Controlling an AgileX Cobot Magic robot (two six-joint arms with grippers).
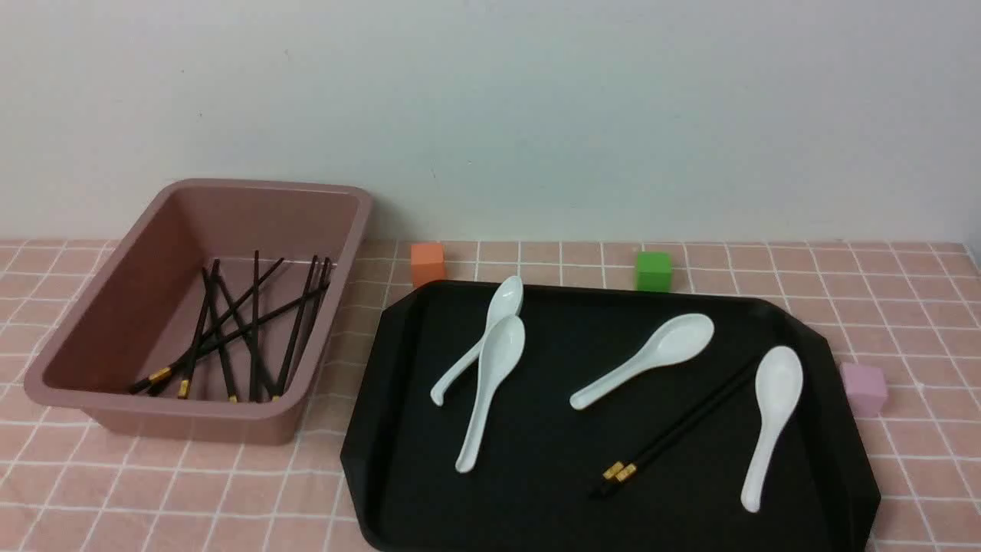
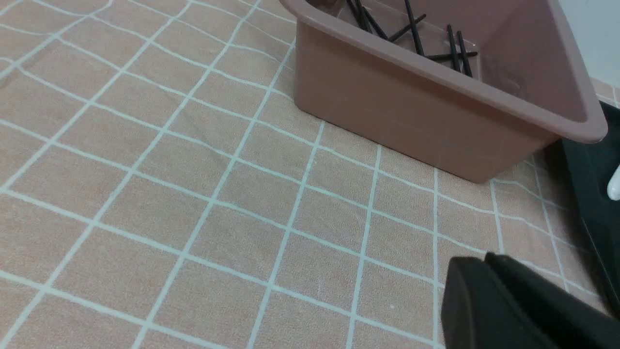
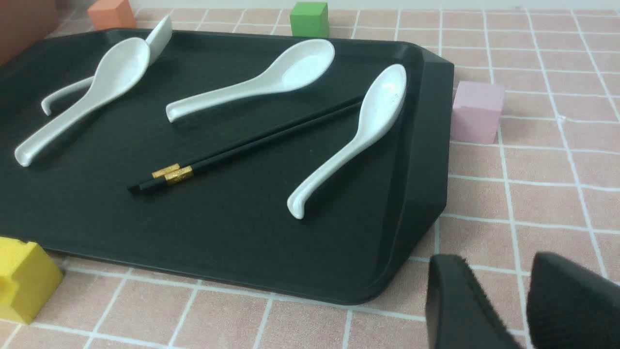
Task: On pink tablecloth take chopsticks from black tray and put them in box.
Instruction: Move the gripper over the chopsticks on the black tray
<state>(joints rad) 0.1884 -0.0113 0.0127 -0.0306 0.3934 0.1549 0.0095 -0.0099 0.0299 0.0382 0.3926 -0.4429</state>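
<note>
Looks well along. Finds several chopsticks [image 1: 245, 330] crossed inside the box [image 1: 191, 423] on the pink tablecloth [image 1: 230, 498]. Leaves a last pair [image 1: 674, 429] on the black tray [image 1: 536, 468], between two white spoons [image 1: 659, 356], not yet boxed. Shows the left tool [image 2: 484, 261] pressed shut and empty, the right tool [image 3: 499, 264] partly parted, gripping nothing, near the tray's corner. Reads no brand or writing.

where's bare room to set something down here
Bare cloth: the pink tablecloth in front of the box, left of the black tray; also right of the tray behind the pink cube. On the tray, the near middle between the crossed spoons and chopsticks is free. Its far half is crowded.
</note>
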